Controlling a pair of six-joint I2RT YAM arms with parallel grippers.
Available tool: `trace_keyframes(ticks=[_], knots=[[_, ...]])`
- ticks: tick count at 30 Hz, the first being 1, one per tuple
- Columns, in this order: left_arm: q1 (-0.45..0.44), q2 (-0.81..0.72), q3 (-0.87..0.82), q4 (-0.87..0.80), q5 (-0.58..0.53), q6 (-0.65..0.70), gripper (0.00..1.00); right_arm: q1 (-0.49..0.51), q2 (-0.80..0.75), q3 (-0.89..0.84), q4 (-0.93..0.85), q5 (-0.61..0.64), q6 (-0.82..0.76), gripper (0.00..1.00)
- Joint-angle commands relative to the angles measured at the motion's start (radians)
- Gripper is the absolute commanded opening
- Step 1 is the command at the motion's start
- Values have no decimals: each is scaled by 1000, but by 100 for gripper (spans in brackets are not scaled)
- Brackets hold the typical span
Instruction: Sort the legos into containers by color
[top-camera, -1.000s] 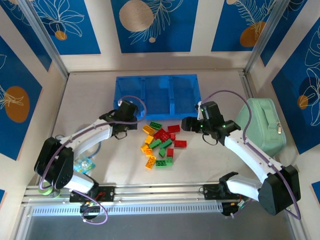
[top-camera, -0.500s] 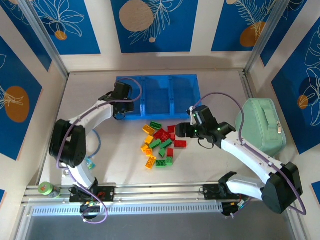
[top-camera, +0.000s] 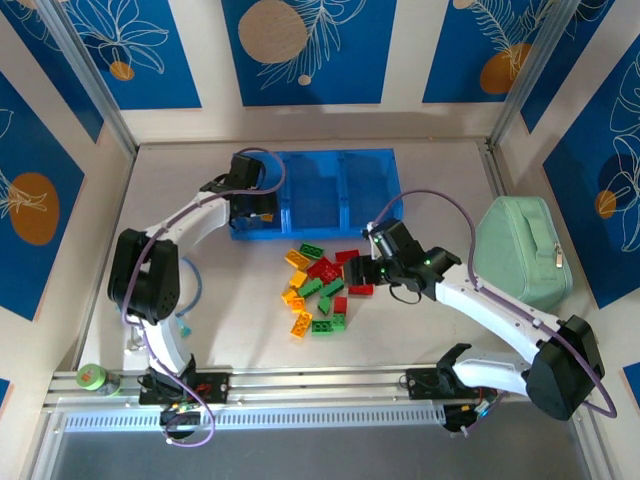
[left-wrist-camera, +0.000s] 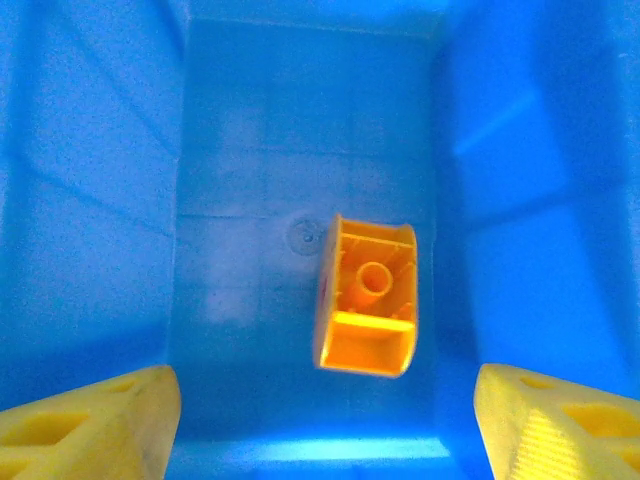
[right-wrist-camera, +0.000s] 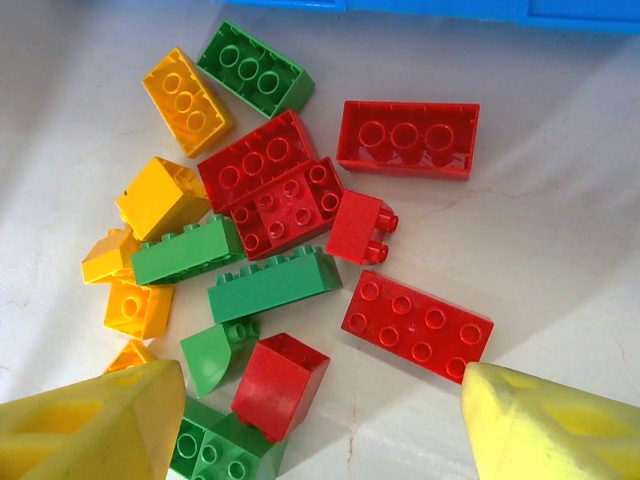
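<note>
right gripper (right-wrist-camera: 322, 405), spread wide above the crowded legos (right-wrist-camera: 270, 285), may pinch two colours together (left gripper (left-wrist-camera: 322, 425) spread too).

Tray (top-camera: 315, 195): translucent blue throughout. One brick (left-wrist-camera: 366, 295) seen against it, yellow-orange. Loose legos (top-camera: 322, 285): red, green and yellow-orange, mixed. Table (top-camera: 180, 200): off-white, faint grey veining. Left gripper (left-wrist-camera: 325, 410) and right gripper (right-wrist-camera: 325, 410): yellow fingers. Pouch (top-camera: 520, 250): pale mint green. Wall panels (top-camera: 305, 45): deep blue, white leaf outlines, tan and orange discs.
</note>
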Motion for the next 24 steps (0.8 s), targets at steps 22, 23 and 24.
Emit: trace_keyframes(ticks=[22, 23, 24], knots=[[-288, -562, -552, 106, 120, -62, 78, 71, 203, 176, -101, 22, -1, 69], [-319, -562, -557, 86, 116, -62, 78, 65, 210, 181, -101, 26, 2, 68], [-346, -562, -561, 70, 111, -65, 78, 62, 215, 185, -101, 27, 3, 68]])
